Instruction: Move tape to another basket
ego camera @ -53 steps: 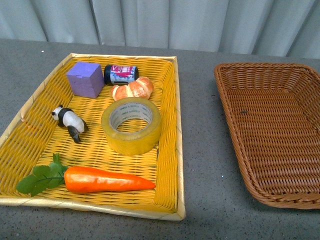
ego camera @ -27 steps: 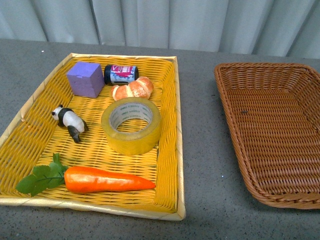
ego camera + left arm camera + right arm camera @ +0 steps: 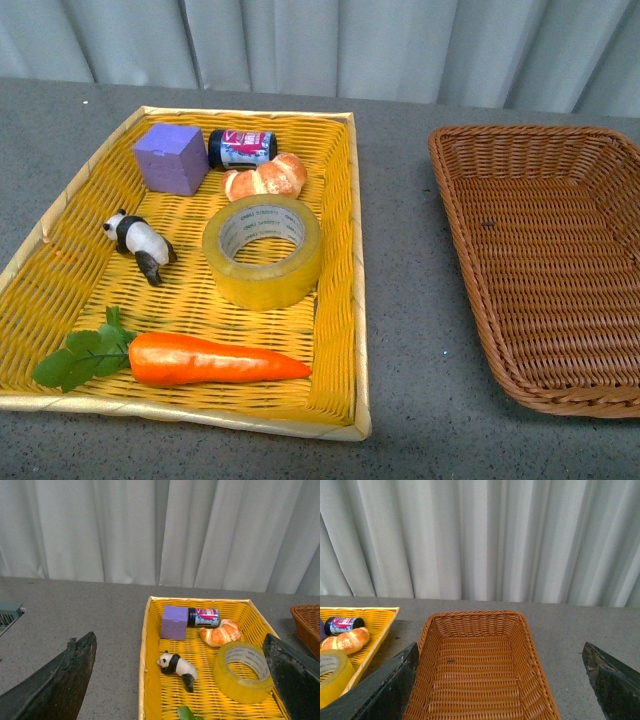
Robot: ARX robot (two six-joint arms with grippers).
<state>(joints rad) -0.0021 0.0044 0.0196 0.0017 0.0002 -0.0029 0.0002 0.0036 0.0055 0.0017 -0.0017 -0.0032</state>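
Observation:
The tape point(image 3: 263, 251), a wide yellowish roll with a white printed core, lies flat in the yellow woven tray point(image 3: 338, 330). It also shows in the left wrist view point(image 3: 243, 671) and partly in the right wrist view point(image 3: 332, 674). The brown wicker basket point(image 3: 470, 270) stands empty on the right, also in the right wrist view point(image 3: 477, 617). Neither arm shows in the front view. My left gripper point(image 3: 182, 680) is open, held back from the tray. My right gripper point(image 3: 502, 680) is open, held back from the basket.
The yellow tray also holds a purple cube point(image 3: 171, 157), a small dark can point(image 3: 241, 148), a croissant point(image 3: 265, 179), a panda figure point(image 3: 137, 243) and a carrot point(image 3: 200, 359). Grey tabletop point(image 3: 405, 260) lies between tray and basket. A pale curtain point(image 3: 320, 45) hangs behind.

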